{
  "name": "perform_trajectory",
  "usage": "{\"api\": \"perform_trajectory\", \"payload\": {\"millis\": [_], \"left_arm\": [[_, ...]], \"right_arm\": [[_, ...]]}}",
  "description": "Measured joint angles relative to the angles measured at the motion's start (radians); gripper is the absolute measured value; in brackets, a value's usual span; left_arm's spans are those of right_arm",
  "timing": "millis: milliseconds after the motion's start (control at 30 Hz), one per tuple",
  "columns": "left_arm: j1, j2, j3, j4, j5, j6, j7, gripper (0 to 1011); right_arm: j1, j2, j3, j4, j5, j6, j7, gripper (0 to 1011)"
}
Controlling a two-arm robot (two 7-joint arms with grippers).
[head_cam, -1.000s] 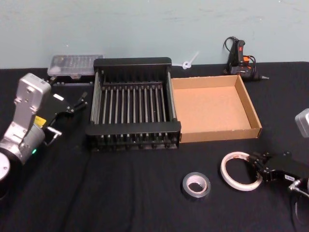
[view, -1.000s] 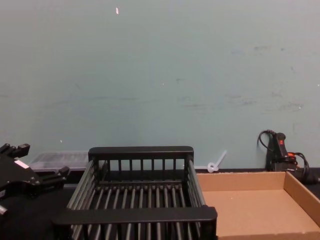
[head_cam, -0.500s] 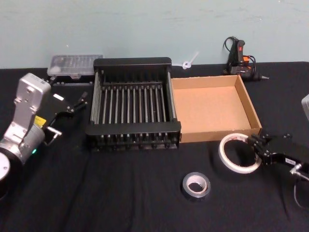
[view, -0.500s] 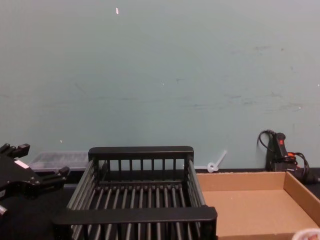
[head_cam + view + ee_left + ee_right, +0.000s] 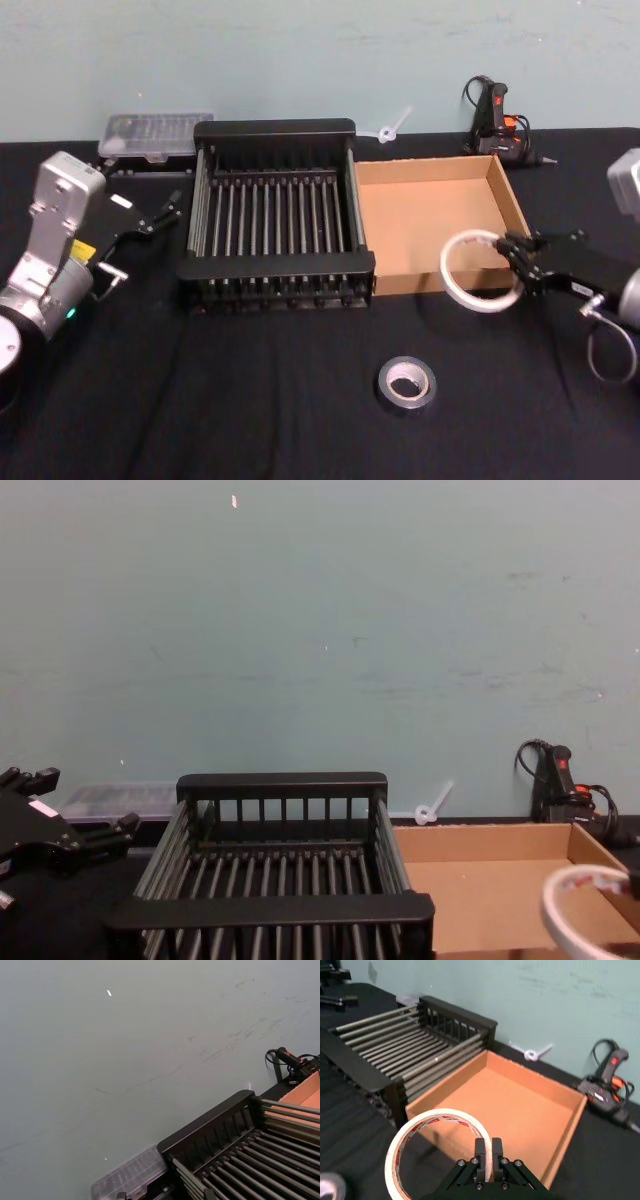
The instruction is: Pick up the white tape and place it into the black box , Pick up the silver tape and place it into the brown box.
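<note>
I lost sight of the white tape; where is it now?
The white tape hangs in the right pincer, lifted over the brown box's near right corner, on the head view's right.

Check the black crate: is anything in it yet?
Empty. Only bare bars show inside the black crate; the white tape is clamped in the right gripper, over the cardboard box's front wall.

Wall [image 5: 320, 630]: flat pale teal painted surface, scuffed and faintly streaked, small white fleck high up. Table [image 5: 250, 400]: covered in black cloth, reaching back to the wall.
</note>
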Motion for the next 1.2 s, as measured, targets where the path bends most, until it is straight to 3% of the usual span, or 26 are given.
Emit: {"api": "perform_trajectory", "payload": {"millis": [367, 1200], "left_arm": [[0.0, 0.0, 0.0, 0.0, 0.0, 0.0, 0.0, 1001], [0.0, 0.0, 0.0, 0.0, 0.0, 0.0, 0.0, 1001]], "right_arm": [[0.141, -0.084, -0.059, 0.106, -0.052, -0.07, 0.041, 86], [0.405, -0.258, -0.186, 0.391, -0.121, -0.157, 0.138, 86]]}}
